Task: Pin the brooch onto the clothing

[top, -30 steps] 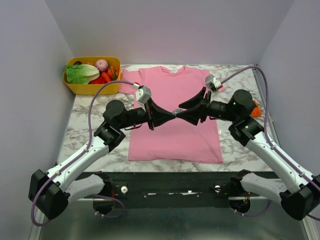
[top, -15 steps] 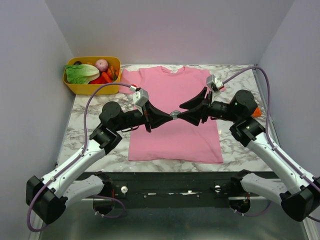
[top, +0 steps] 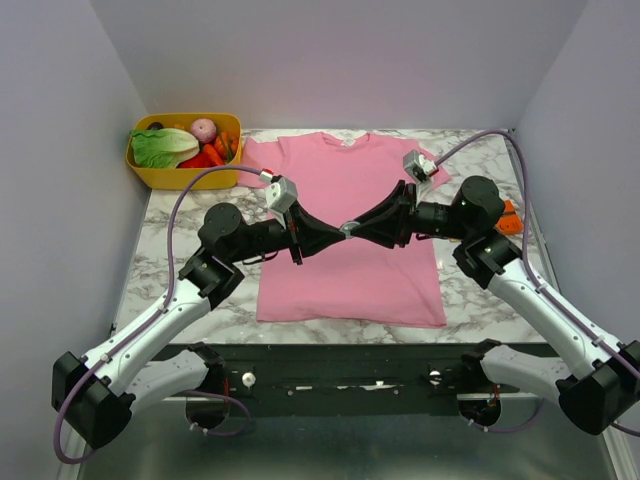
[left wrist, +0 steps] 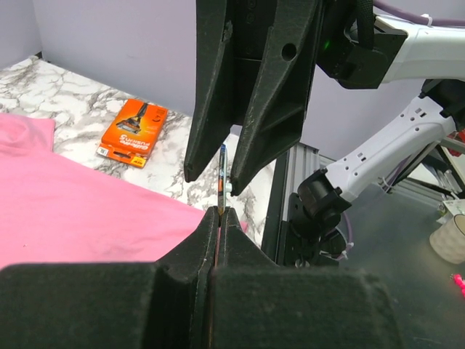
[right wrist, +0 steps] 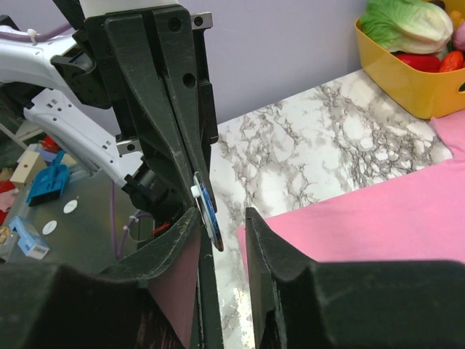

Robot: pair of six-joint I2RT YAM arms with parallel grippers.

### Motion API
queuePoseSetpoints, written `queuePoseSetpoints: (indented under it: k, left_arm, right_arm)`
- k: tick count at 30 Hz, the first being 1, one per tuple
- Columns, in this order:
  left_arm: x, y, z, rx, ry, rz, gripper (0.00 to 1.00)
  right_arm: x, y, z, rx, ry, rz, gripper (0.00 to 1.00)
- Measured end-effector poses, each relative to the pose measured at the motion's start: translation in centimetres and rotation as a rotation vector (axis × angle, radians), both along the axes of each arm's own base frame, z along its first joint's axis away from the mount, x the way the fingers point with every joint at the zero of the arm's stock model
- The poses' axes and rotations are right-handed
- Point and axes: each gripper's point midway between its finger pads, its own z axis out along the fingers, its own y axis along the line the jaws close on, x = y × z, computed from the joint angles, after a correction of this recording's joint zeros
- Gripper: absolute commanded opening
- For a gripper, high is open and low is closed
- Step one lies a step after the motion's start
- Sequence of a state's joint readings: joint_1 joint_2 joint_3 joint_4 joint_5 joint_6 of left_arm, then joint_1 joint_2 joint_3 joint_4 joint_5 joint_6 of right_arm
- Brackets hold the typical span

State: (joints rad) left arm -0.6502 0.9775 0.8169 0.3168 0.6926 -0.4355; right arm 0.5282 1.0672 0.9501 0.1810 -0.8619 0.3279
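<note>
The pink T-shirt (top: 350, 280) lies flat on the marble table; it also shows in the left wrist view (left wrist: 73, 211) and the right wrist view (right wrist: 378, 218). Both grippers meet tip to tip above its middle. My left gripper (top: 342, 229) (left wrist: 219, 212) is shut on the brooch (top: 347, 227), a tiny thin disc seen edge-on (left wrist: 222, 178). My right gripper (top: 353, 227) (right wrist: 222, 212) is open, its fingers on either side of the brooch (right wrist: 207, 209). The disc sits close to the right gripper's left finger and clear of the other.
A yellow bin (top: 150, 172) with toy vegetables stands at the back left corner. An orange packet (top: 508, 217) (left wrist: 133, 133) lies on the table at the right, beside the right arm. Grey walls close in the table on three sides.
My right gripper has closed partway, and its open fingers now straddle the brooch. My left gripper drew back slightly a second ago, then held still with the brooch.
</note>
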Motion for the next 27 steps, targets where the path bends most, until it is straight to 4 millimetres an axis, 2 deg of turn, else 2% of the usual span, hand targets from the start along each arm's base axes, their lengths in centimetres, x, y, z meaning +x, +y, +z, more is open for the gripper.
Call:
queuePoseSetpoints:
  k: [2,17,27]
  left_arm:
    - [0.0,0.0,0.0,0.0,0.0,0.001,0.0]
    - [0.5,0.0,-0.3,0.012,0.013,0.016,0.0]
    - [1.5,-0.1,-0.5,0.063,0.022,0.042,0.0]
  right_arm:
    - [0.0,0.1,-0.1,0.001,0.006,0.004,0.27]
    - [-0.1,0.5,-0.3,-0.016,0.035,0.055,0.01]
    - [1.1,0.4,-0.7,-0.091,0.044,0.003,0.01]
